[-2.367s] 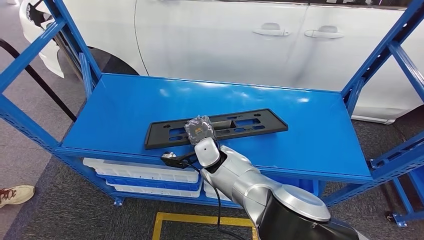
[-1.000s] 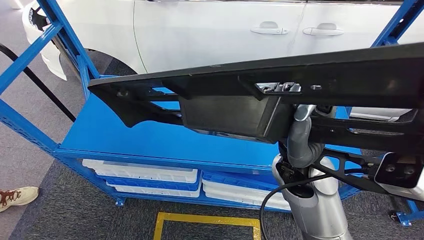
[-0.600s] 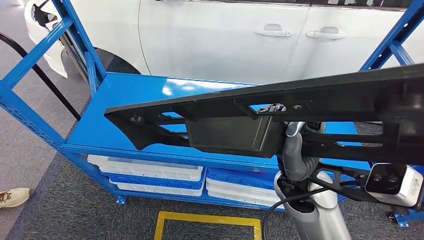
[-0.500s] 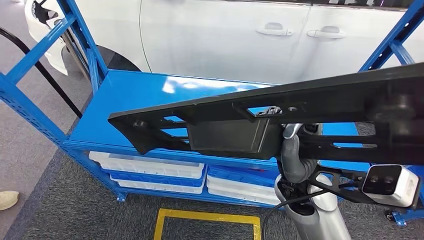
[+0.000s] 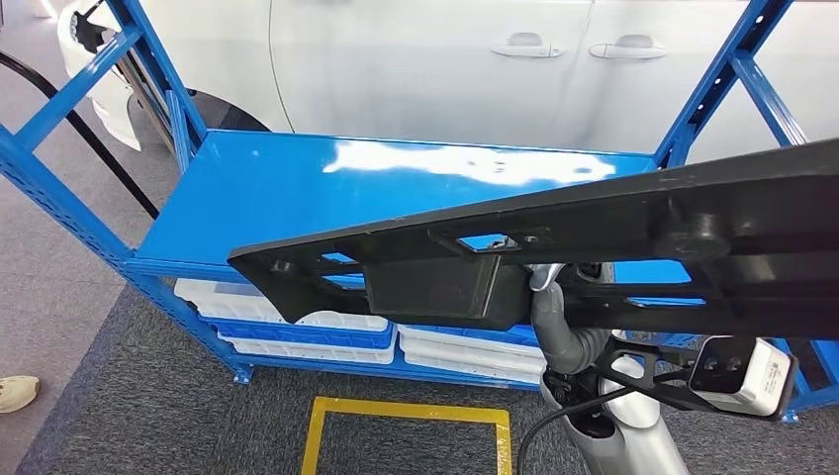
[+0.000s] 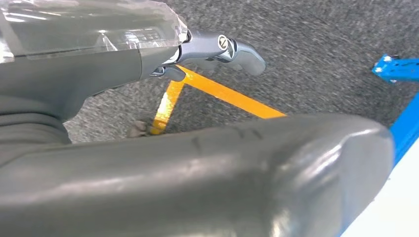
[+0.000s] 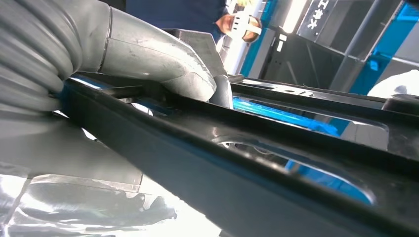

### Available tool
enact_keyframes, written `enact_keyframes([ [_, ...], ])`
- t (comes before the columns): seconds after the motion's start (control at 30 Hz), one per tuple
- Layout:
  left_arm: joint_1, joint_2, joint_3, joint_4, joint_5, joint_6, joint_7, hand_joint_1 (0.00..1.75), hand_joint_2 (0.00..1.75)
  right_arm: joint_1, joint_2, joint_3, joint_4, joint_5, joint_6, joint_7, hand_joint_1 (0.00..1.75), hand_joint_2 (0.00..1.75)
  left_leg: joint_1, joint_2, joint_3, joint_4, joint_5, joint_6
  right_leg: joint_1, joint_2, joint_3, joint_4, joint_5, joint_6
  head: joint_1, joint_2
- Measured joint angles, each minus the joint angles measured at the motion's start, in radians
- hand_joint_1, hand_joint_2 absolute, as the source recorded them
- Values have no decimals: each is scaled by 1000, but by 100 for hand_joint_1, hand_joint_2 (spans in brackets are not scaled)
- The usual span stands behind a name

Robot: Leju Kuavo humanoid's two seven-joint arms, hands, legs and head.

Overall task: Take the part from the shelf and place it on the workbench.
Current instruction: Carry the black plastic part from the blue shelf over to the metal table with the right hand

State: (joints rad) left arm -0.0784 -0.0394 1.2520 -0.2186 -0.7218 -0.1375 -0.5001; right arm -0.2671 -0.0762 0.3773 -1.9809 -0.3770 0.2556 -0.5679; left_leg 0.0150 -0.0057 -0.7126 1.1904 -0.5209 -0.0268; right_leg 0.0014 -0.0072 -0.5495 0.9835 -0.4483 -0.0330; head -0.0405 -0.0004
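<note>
The part [image 5: 554, 262] is a long black plastic panel with cut-outs and a boxy block on its underside. It is off the blue shelf [image 5: 326, 183] and hangs close in front of the head camera, slanting up to the right. My right hand [image 5: 556, 315] grips it from below near its middle. In the right wrist view the thumb [image 7: 163, 61] and fingers clamp the part's rail [image 7: 257, 163]. My left hand [image 6: 148, 148] hangs over the carpet [image 6: 316, 54] with a finger [image 6: 222, 48] stretched out and nothing in it.
A white car [image 5: 416, 69] stands behind the shelf. White trays [image 5: 297, 332] sit on the lower tier. Yellow tape [image 5: 406, 408] marks the grey carpet, and a shoe [image 5: 15, 391] is at the far left. A person [image 7: 173, 10] appears in the right wrist view.
The part lay on the shelf under my right hand; now it is lifted off and held up near the camera. Over the last second the whole view has shifted and the part sits lower.
</note>
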Motion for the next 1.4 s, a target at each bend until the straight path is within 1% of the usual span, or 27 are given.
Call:
enact_keyframes([
  [0.03, 0, 1, 0, 0, 0, -2, 2, 0, 0, 0, -2, 0, -1, -8, -5, 1, 175, 175, 0, 0, -11, 60, -30, -3, 2, 0, -14, 3, 8, -1, 0, 0],
  [0.07, 0, 2, 0, 0, -1, -4, 3, 0, 0, 0, -6, 1, -2, -17, -9, 2, 175, 175, 0, 0, -9, 96, -39, -4, 3, -1, -28, 7, 16, 0, 0, 0],
  [0.1, -1, 3, 0, 0, 0, -6, 3, 0, 0, 0, -9, 1, -3, -25, -12, 3, 175, 175, 0, 0, 10, 96, -28, -5, 4, -1, -43, 13, 23, 1, 0, 0],
  [0.17, -3, 5, 0, 0, 0, -8, 2, 0, 0, -2, -19, 1, -9, -37, -21, 7, 175, 175, 0, 1, 101, -14, 10, -1, 5, -1, -69, 26, 35, 6, 0, 0],
  [0.23, -6, 5, 0, 0, 0, -7, 2, 0, 0, -9, -29, -1, -16, -50, -34, 13, 175, 175, -5, 0, 184, -137, 19, 12, 6, -2, -87, 36, 46, 15, 0, 0],
  [0.27, -7, 5, 0, 0, -1, -5, 2, 0, 0, -14, -35, -3, -19, -57, -40, 14, 175, 175, -8, -1, 200, -167, 15, 19, 6, -2, -91, 38, 52, 20, 0, 0],
  [0.37, -6, 4, 0, 0, -5, 3, 13, 0, 0, -30, -54, -10, -22, -78, -56, 14, 175, 175, -9, 0, 190, -181, 32, 39, 5, 0, -99, 36, 65, 38, 0, 0],
  [0.43, -7, 4, 0, 0, -5, 6, 22, 0, 0, -39, -72, -15, -22, -92, -61, 12, 175, 175, -4, 3, 175, -187, 54, 54, 3, 4, -119, 83, 11, 50, 0, 0],
  [0.5, -7, 4, 0, 0, -3, 9, 27, 0, 0, -45, -87, -18, -21, -99, -60, 10, 175, 175, -3, 4, 153, -187, 73, 60, -4, 6, -156, 202, -85, 60, 0, 0],
  [0.53, -7, 3, 0, 0, -2, 10, 29, 0, 0, -45, -93, -18, -20, -101, -59, 9, 175, 175, -4, 4, 140, -186, 81, 60, -6, 6, -170, 264, -117, 64, 0, 0],
  [0.57, -6, 3, 1, 0, -1, 11, 30, 0, 0, -44, -97, -18, -19, -102, -57, 7, 175, 175, -4, 4, 128, -185, 90, 59, -9, 6, -173, 302, -128, 67, 0, 0],
  [0.6, -5, 2, 1, 0, 0, 11, 32, 0, 0, -42, -99, -18, -18, -101, -55, 4, 175, 175, -4, 4, 115, -184, 98, 57, -10, 6, -157, 305, -119, 68, 0, 0],
  [0.67, -2, -2, 1, 0, 1, 11, 33, 0, 0, -37, -105, -18, -17, -94, -50, -4, 175, 175, -4, 4, 96, -183, 113, 53, -13, 6, -71, 200, -69, 65, 0, 0],
  [0.73, -1, -7, 2, 0, 1, 13, 33, 0, 0, -34, -108, -18, -17, -86, -40, -9, 175, 175, -4, 3, 85, -184, 127, 44, -9, 7, 21, 59, -49, 55, 0, 0],
  [0.8, -1, -10, 4, 0, 4, 20, 34, 0, 0, -33, -111, -19, -18, -80, -31, -9, 175, 175, -2, 2, 81, -189, 142, 31, 0, 9, 49, 4, -51, 44, 0, 0],
  [0.87, 0, -11, 7, 0, 9, 27, 35, 0, 0, -35, -112, -20, -17, -79, -22, -3, 175, 175, 0, 2, 78, -194, 151, 18, 1, 6, 42, -5, -33, 30, 0, 0],
  [0.9, 1, -12, 9, 0, 12, 31, 36, 0, 0, -39, -113, -20, -16, -82, -19, 1, 175, 175, 0, 1, 72, -185, 137, 14, -1, 3, 38, -12, -23, 22, 0, 0],
  [0.97, 0, -12, 15, 0, 17, 36, 38, 0, 0, -48, -113, -22, -12, -92, -14, 9, 175, 175, 0, 2, 44, -105, 63, 9, -5, -2, 24, -20, -3, 9, 0, 0],
  [1.03, 0, -12, 21, 0, 21, 41, 39, 0, 0, -54, -113, -24, -8, -99, -9, 15, 175, 175, 0, 2, 5, 32, -22, 4, -3, -3, 1, -16, 12, 4, 0, 0],
  [1.07, 0, -12, 24, 0, 21, 42, 39, 0, 0, -54, -113, -25, -6, -101, -7, 16, 175, 175, 0, 2, -3, 83, -40, 2, -2, -4, -11, -13, 19, 4, 0, 0],
  [1.1, 0, -12, 25, 0, 21, 43, 39, 0, 0, -55, -113, -26, -3, -104, -5, 17, 175, 175, 0, 2, 5, 102, -37, 1, -1, -5, -24, -7, 25, 5, 0, 0],
  [1.13, 0, -12, 25, 0, 21, 44, 39, 0, 0, -56, -113, -27, -2, -107, -4, 18, 175, 175, 0, 2, 31, 82, -16, 1, -1, -5, -36, -1, 30, 7, 0, 0],
  [1.17, -1, -12, 25, -1, 21, 45, 39, 0, 0, -58, -113, -28, -1, -112, -2, 18, 175, 175, 0, 2, 76, 25, 10, 3, -1, -5, -48, 6, 35, 9, 0, 0],
  [1.23, -3, -11, 25, -1, 21, 45, 39, 0, 0, -63, -113, -31, -1, -121, 1, 19, 175, 175, -3, 1, 170, -116, 28, 12, 0, -5, -68, 20, 42, 16, 0, 0],
  [1.27, -4, -11, 25, -2, 20, 45, 40, 0, 0, -65, -113, -34, -1, -124, 1, 19, 175, 175, -5, 1, 196, -162, 27, 17, 1, -5, -73, 24, 47, 21, 0, 0],
  [1.37, -3, -9, 25, -2, 13, 42, 40, 0, 0, -64, -113, -43, -4, -125, -5, 25, 175, 175, -8, 1, 198, -185, 34, 33, 1, -6, -82, 27, 63, 38, 0, 0],
  [1.4, -3, -9, 25, -2, 11, 41, 41, 0, 0, -61, -113, -47, -7, -123, -6, 26, 175, 175, -5, 3, 193, -187, 42, 39, 0, -3, -87, 34, 54, 44, 0, 0],
])
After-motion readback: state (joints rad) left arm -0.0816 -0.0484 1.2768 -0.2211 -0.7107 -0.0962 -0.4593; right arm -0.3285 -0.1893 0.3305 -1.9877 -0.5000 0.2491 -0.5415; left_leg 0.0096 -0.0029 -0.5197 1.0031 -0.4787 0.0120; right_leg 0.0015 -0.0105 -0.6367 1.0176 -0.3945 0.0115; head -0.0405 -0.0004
